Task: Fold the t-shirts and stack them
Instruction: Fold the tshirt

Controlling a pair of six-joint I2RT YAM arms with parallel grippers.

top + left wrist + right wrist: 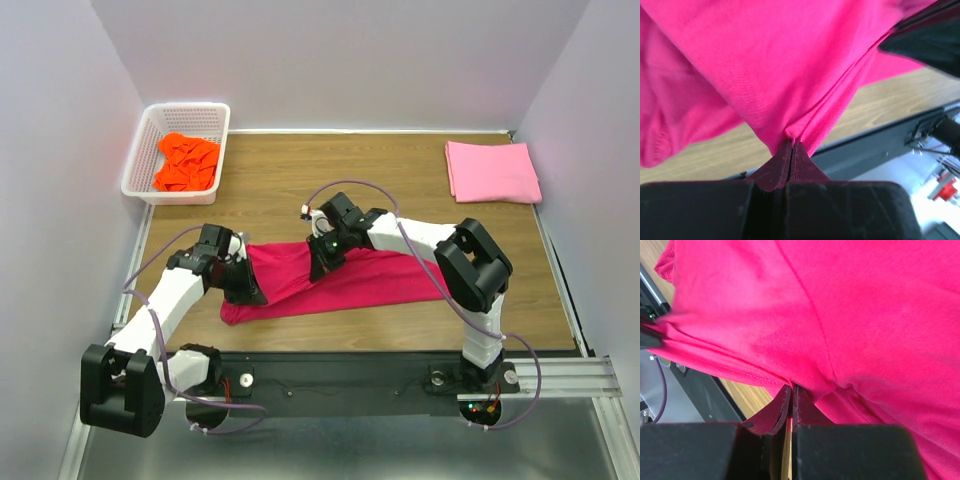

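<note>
The crimson-red t-shirt (350, 285) lies bunched along the near middle of the wooden table. My left gripper (243, 283) is shut on its left part; in the left wrist view a hemmed fold of the red t-shirt (790, 75) is pinched at the left gripper (791, 142). My right gripper (322, 262) is shut on the near edge of the shirt's lifted layer, around its middle; red cloth (840, 315) fills the right wrist view above the right gripper (792, 386). A folded light pink t-shirt (491, 170) lies at the far right. A crumpled orange t-shirt (186, 162) sits in the basket.
A white lattice basket (216, 115) stands at the far left corner. White walls close the table on three sides. The black mounting rail (350, 375) runs along the near edge.
</note>
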